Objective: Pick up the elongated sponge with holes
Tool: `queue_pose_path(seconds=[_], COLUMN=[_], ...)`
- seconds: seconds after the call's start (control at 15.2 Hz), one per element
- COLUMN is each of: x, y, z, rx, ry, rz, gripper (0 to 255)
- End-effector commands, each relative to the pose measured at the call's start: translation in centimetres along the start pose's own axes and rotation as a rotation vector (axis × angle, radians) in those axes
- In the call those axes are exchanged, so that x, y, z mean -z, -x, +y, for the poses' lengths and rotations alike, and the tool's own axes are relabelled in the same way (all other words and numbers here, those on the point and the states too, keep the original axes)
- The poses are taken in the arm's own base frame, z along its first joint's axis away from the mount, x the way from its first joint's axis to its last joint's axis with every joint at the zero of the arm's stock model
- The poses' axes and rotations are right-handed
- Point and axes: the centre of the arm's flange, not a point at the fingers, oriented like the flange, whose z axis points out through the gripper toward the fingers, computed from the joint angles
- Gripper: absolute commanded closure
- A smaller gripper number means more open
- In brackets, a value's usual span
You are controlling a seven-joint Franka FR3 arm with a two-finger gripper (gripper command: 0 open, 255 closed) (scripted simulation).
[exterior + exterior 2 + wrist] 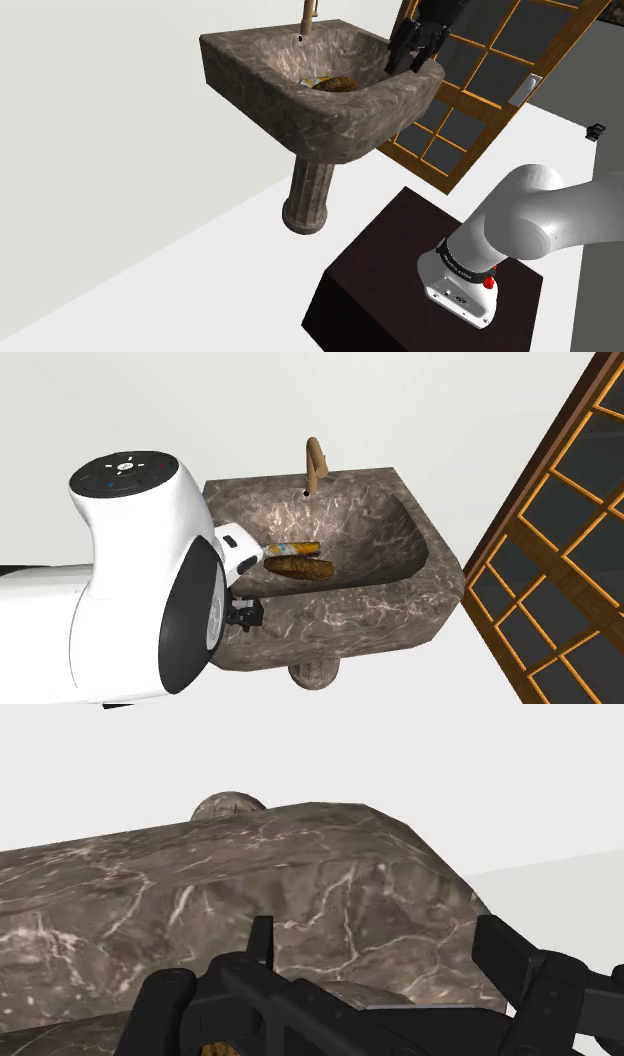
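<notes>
Pincer, black, fingers wide apart and empty, at the rim of the veined brown stone sink, upper centre of the shoulder view: apparently the approach step, the next move calling for descent into the basin onto the brown elongated sponge lying there.

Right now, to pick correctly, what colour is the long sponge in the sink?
Brown; the sponge shows best in the second exterior view.

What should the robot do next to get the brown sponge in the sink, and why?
Probably shift the end effector sideways over the sink rim until it is above the sponge. It hangs open at that rim, its camera facing the outer wall, while the sponge lies in the basin.
</notes>
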Motion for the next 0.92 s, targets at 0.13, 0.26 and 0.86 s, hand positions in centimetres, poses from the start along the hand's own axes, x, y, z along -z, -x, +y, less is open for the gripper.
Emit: queue_pose_path(seconds=[0.13, 0.26, 0.86], x=[-1.3, -2.6, -8.4], y=[-1.2, -2.5, -10.5], z=[1.9, 3.7, 9.8], rx=[0.107, 0.215, 0.697], ry=[0.008, 0.015, 0.05], rz=[-0.007, -0.014, -0.045], gripper=[0, 0, 0])
